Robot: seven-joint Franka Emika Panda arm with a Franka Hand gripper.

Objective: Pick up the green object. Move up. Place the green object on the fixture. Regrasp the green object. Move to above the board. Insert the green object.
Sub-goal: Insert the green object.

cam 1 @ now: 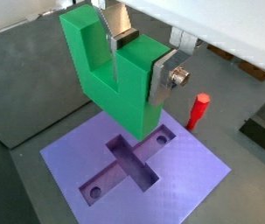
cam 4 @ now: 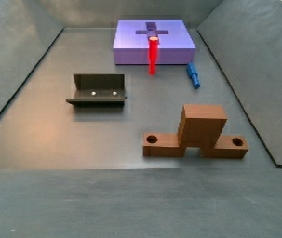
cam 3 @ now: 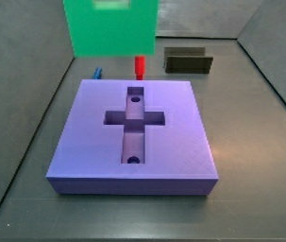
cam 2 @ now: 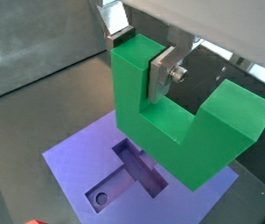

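Note:
My gripper (cam 1: 141, 63) is shut on the green object (cam 1: 105, 79), a U-shaped piece with two prongs. One silver finger (cam 1: 163, 77) presses on a prong's outer face and the other sits in the notch. Both wrist views show this grip (cam 2: 141, 59). The green object (cam 2: 193, 131) hangs above the purple board (cam 1: 181, 175), near its cross-shaped recess (cam 2: 135, 166). In a side view the green object (cam 3: 108, 28) hovers over the board's (cam 3: 94, 151) far edge, with the gripper out of frame. The fixture (cam 4: 97, 90) stands empty away from the board (cam 4: 130, 42).
A red cylinder peg (cam 3: 140, 66) stands upright just behind the board, also in a wrist view (cam 1: 198, 111). A small blue piece (cam 4: 193, 76) lies beside the board. A brown upright block on a base (cam 4: 203, 130) stands at the near side. Grey walls enclose the floor.

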